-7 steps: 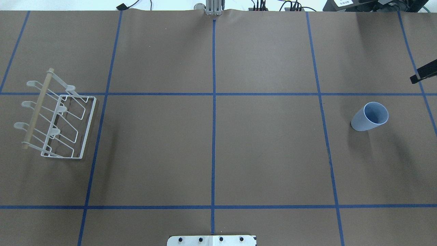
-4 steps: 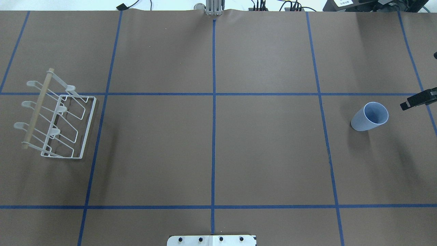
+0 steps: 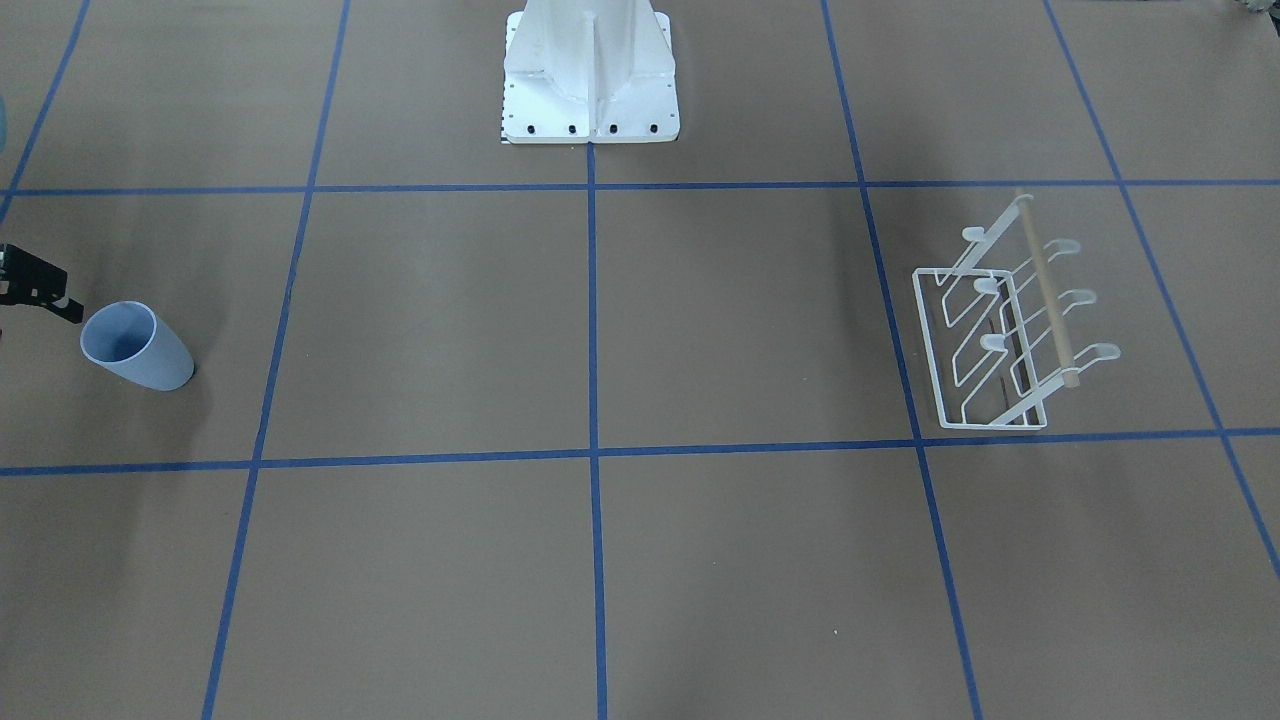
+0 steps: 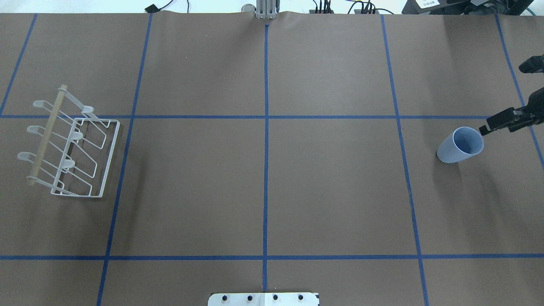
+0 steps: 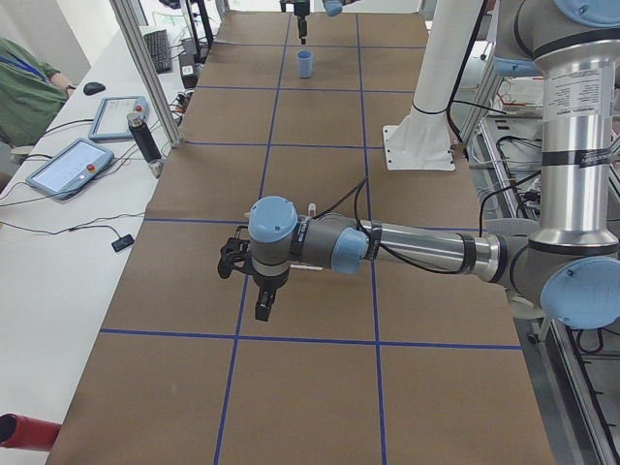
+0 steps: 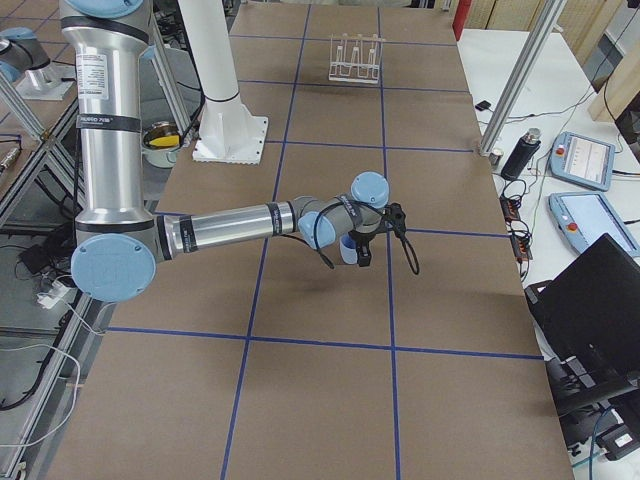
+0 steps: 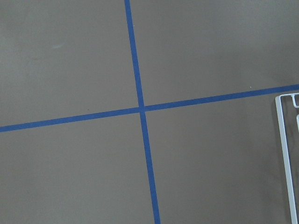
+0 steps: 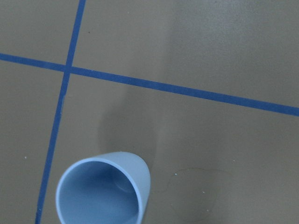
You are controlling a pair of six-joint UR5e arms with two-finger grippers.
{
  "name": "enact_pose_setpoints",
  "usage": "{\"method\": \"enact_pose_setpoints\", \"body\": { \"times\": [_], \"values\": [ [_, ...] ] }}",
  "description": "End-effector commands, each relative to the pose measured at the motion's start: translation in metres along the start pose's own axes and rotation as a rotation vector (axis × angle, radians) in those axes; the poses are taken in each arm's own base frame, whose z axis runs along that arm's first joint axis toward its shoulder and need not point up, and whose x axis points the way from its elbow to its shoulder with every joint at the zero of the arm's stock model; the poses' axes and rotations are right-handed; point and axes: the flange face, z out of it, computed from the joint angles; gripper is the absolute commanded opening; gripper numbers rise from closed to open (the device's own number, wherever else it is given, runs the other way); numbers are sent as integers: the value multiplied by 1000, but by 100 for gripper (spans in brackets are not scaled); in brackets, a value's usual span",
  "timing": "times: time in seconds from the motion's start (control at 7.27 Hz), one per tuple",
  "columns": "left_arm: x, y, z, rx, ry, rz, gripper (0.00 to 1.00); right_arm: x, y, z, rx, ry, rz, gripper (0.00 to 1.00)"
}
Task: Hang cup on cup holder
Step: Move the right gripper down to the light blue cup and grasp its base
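one light blue cup (image 4: 460, 145) stands rim up on the bench (image 4: 331, 191) at the robot's right. one white wire cup holder (image 4: 72, 144), with six prongs (image 4: 40, 103) and one wooden bar (image 4: 46, 135), sits well apart at the left. the right pincer (image 4: 488, 126) hangs just beside the cup's rim and the left pincer (image 5: 263, 308) is near the cup holder; how wide either pincer stands cannot be told.

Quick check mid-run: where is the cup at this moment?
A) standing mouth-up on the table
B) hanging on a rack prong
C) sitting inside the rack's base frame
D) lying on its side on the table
A: the cup stands mouth-up on the table, far across it from the rack, whose prongs are all bare.
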Motion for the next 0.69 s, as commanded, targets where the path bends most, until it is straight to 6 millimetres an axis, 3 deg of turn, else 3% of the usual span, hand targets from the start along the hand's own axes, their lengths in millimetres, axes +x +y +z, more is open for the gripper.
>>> {"method": "enact_pose_setpoints", "body": {
  "times": [0.0, 0.41, 0.55],
  "values": [
    [1, 0, 0, 1, 2, 0, 99, 3, -1, 27, -44, 9, 34, 100],
    [1, 0, 0, 1, 2, 2, 99, 2, 3, 42, -79, 11, 37, 99],
    [0, 0, 0, 0, 0, 2, 99, -4, 2, 48, -86, 12, 25, 94]
  ]
}}
